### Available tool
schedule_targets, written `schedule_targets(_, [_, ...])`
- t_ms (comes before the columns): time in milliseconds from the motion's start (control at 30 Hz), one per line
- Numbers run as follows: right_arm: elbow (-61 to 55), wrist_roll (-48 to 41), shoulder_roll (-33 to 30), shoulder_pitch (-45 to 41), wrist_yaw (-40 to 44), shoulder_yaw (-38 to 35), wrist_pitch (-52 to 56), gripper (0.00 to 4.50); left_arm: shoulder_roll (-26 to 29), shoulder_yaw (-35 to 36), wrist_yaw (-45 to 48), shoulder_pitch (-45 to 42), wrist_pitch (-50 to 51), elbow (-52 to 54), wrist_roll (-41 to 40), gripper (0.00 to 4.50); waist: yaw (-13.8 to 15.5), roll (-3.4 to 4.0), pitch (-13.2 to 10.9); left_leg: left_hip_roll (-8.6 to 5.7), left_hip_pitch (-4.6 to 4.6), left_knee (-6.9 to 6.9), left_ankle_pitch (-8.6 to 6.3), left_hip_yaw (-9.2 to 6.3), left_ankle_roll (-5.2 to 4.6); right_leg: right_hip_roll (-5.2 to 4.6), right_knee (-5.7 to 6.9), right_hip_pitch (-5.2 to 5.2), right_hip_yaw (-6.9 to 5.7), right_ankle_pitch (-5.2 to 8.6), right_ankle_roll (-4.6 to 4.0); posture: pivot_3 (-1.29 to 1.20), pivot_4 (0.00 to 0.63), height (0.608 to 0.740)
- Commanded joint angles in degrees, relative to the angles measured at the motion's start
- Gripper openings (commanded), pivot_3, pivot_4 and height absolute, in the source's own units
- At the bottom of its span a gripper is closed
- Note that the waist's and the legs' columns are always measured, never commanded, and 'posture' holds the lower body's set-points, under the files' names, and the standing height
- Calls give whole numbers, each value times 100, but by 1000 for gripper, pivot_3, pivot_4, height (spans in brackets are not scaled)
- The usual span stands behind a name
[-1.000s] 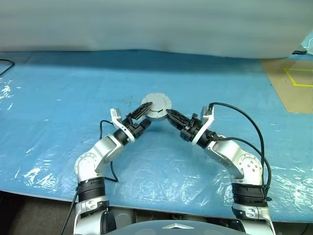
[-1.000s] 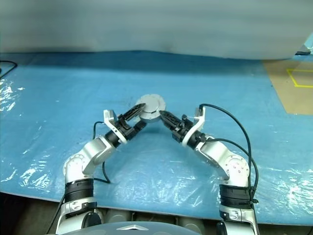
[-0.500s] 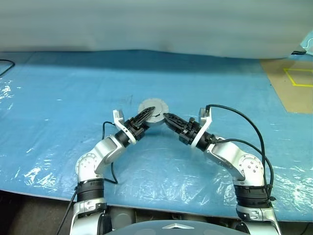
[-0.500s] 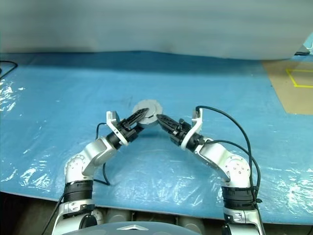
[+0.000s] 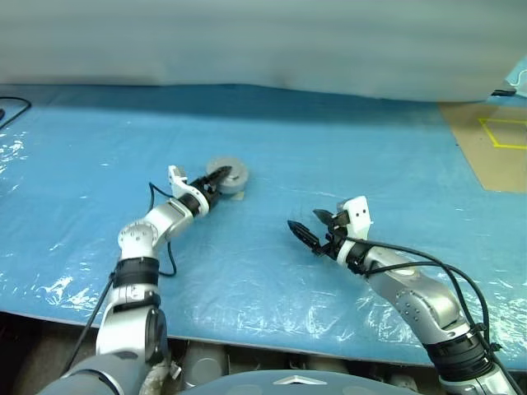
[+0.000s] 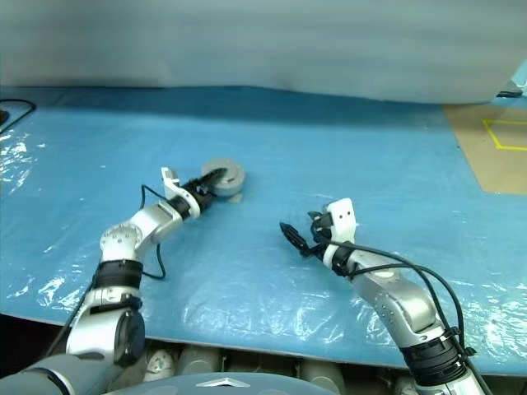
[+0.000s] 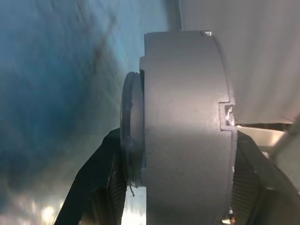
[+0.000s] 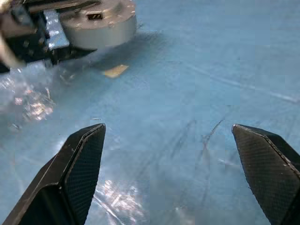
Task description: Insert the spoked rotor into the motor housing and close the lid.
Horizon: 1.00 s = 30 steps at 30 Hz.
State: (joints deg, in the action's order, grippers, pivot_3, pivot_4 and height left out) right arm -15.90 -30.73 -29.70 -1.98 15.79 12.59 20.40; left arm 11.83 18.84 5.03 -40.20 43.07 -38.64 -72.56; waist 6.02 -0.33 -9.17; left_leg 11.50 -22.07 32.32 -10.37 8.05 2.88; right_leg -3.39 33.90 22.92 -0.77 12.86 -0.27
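Motor housing (image 5: 228, 176) clamped between left tool (image 5: 216, 180) fingers, held above blue bench (image 5: 346, 156); right tool (image 5: 311, 230) spread wide, well apart from housing.

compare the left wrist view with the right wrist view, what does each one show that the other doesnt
Left wrist view: the motor housing from the side, close up, between the left gripper's two black fingers, with a step in its grey wall. Right wrist view: the right gripper's fingers spread wide over bare blue sheet, nothing between them, and a small tan scrap on the sheet. Both: the housing in the left gripper and the blue sheet.
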Motion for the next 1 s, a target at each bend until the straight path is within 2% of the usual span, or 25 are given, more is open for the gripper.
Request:
schedule_targets(33, [229,956,150,116,39,31,-794,4500,141,120,815,-1137,-840,-1485,862,2337,-6,-8,-5,-3,-2,2,1,-1,-1,0,-2,3,5,-7,0,0,150,740])
schedule_targets(133, [553,1521,425,203,-135,-115,-1409,4500,116,300,1065,-1925,-1528,-2668,1443,2337,-31,-23,-14,-21,-8,2,1,-7,-1,-11,-5,5,10,-32,-41,0,150,740])
schedule_targets(233, [775,1974,629,276,-206,-179,-1910,4500,45,505,1134,-2407,-1994,-3330,1851,2337,-38,-26,-16,-22,-17,-1,1,-20,-2,-10,-4,7,0,-35,-48,0,150,740])
schedule_targets(400, [909,2284,830,398,-119,-242,-2101,4500,-69,841,957,-2716,-2357,-3729,2349,2337,-60,-28,-19,-18,-16,-3,1,-24,-2,-6,-3,7,-4,-39,-58,0,150,740])
schedule_targets(567, [889,2437,970,533,-118,-328,-2043,4500,-134,981,772,-2580,-2211,-3804,2819,2337,-48,-29,-20,-14,-12,-2,1,-26,-4,-9,-1,0,-11,-44,-68,0,150,740])
schedule_targets(767, [911,2537,1168,552,-120,-384,-1976,4500,48,1066,674,-2070,-1846,-3772,3250,4452,-71,-26,-18,-3,38,-1,6,-20,-15,-10,-1,-41,-18,-29,-99,0,150,740])
schedule_targets(867, [961,2577,1281,500,-95,-370,-1952,4500,286,961,801,-1743,-1348,-3676,3475,4485,-138,-20,-14,8,108,-18,5,-1,-16,-6,-1,-97,-15,-4,-139,0,150,740])
schedule_targets(1000, [986,2597,1412,511,-36,-347,-1913,4500,629,686,1230,-1351,-447,-3429,3743,4485,-230,4,1,25,132,-29,5,9,-16,9,0,-113,-9,4,-151,0,150,740])
